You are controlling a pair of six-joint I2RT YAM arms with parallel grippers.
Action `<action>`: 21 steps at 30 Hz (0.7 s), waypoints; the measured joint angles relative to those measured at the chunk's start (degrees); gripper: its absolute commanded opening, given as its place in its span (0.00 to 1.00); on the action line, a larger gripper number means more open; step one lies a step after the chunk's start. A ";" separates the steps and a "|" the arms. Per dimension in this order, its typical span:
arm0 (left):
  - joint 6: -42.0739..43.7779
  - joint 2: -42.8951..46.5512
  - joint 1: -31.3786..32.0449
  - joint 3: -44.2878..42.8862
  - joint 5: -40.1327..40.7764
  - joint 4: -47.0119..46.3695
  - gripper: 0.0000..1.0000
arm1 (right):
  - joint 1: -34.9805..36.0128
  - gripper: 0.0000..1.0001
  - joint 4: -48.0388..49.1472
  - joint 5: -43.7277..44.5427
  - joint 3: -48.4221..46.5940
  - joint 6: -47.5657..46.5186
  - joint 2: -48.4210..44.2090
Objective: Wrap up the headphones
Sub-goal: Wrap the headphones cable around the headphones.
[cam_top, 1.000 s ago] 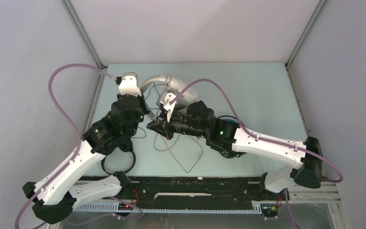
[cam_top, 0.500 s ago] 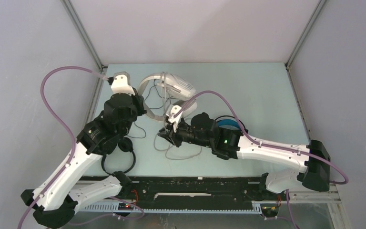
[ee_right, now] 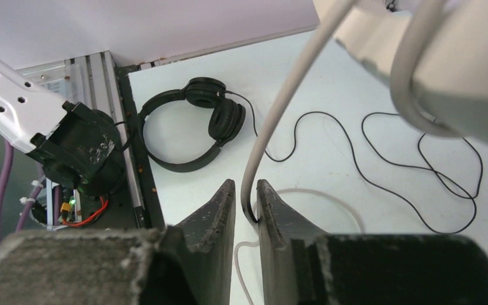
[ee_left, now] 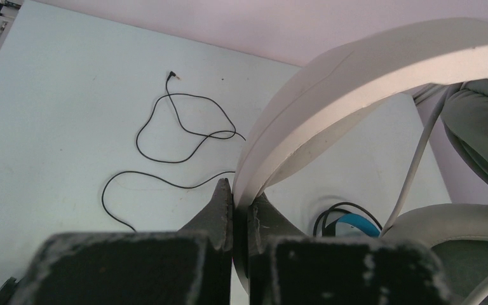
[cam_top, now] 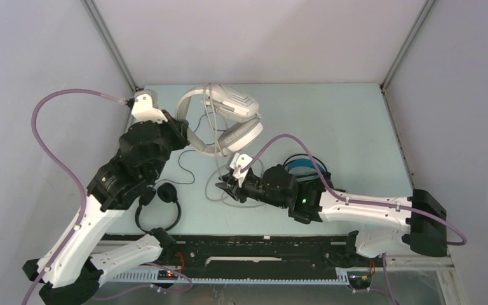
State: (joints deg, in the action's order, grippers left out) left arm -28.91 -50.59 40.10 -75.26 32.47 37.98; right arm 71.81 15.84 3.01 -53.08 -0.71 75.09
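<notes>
The large white-grey headphones (cam_top: 232,117) hang tilted above the back of the table. My left gripper (cam_top: 179,131) (ee_left: 240,190) is shut on their headband (ee_left: 356,76). Their grey cable (ee_right: 279,108) drops from the earcups and runs between the jaws of my right gripper (cam_top: 224,186) (ee_right: 246,185). Those jaws stand slightly open, and the cable rests against one finger (ee_right: 273,210). More of the grey cable lies in a loose loop (cam_top: 232,198) on the table under the right gripper.
Small slim black headphones (cam_top: 157,213) (ee_right: 194,121) lie near the front left edge, their thin black cable (ee_left: 178,127) strewn over the table. Black headphones with blue accents (cam_top: 302,164) (ee_left: 349,223) lie behind the right forearm. Walls stand close around.
The left arm rose a little, carrying the white-grey headphones with it. The right gripper pulled toward the near edge, and its jaws parted around the grey cable.
</notes>
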 measured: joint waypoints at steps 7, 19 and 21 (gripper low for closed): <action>-0.74 0.17 -0.07 -2.21 -1.16 0.98 0.00 | 0.02 0.40 13.09 -1.09 9.05 -1.92 0.39; -1.11 0.50 -0.11 -6.36 -1.68 2.49 0.00 | -0.17 0.47 33.62 -3.48 12.41 -4.50 13.77; -1.11 0.50 -0.11 -6.86 -1.70 2.49 0.00 | -0.20 0.46 35.60 -3.78 12.59 -4.52 16.02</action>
State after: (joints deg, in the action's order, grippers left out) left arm -30.02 -50.09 39.99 -82.13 30.76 40.47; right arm 71.61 51.44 -0.78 -40.49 -5.23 91.11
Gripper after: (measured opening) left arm 0.047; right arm 0.467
